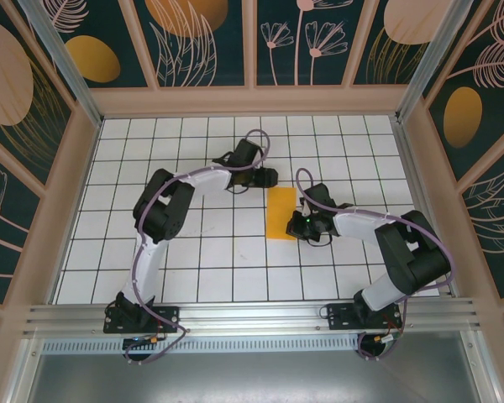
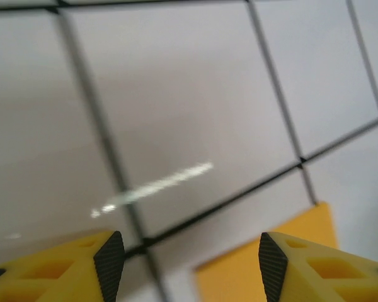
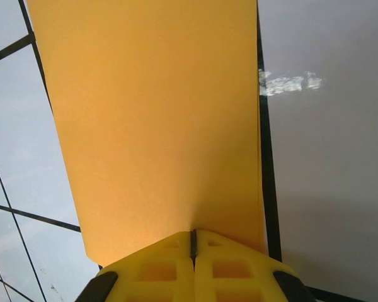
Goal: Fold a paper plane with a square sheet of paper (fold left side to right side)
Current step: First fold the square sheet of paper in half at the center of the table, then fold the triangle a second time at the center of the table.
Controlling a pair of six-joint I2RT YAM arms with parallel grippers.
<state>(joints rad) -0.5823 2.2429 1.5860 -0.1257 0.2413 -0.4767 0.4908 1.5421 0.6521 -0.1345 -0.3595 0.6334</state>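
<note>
- Over the middle of the table (image 1: pixel 193 277), in the top view, you see the square sheet of paper (image 1: pixel 281 212) lying as a narrow rectangle, apparently already halved. The left gripper (image 1: pixel 267 177) sits just beyond its far left corner, and the right gripper (image 1: pixel 297 223) is at its right edge.
- In the left wrist view, the left gripper (image 2: pixel 190 264) stands with its fingers apart and nothing between them. A corner of the square sheet of paper (image 2: pixel 233 277) lies just beside one finger. If you close here, you may catch only that corner and drag or dog-ear it.
- In the right wrist view, the right gripper (image 3: pixel 193 242) is closed tight, with its tips at the near edge of the square sheet of paper (image 3: pixel 157 126). You cannot tell whether it pinches or merely presses. Lift it too soon and the crease may spring open. Slide it and the layers may skew, spoiling later folds.
</note>
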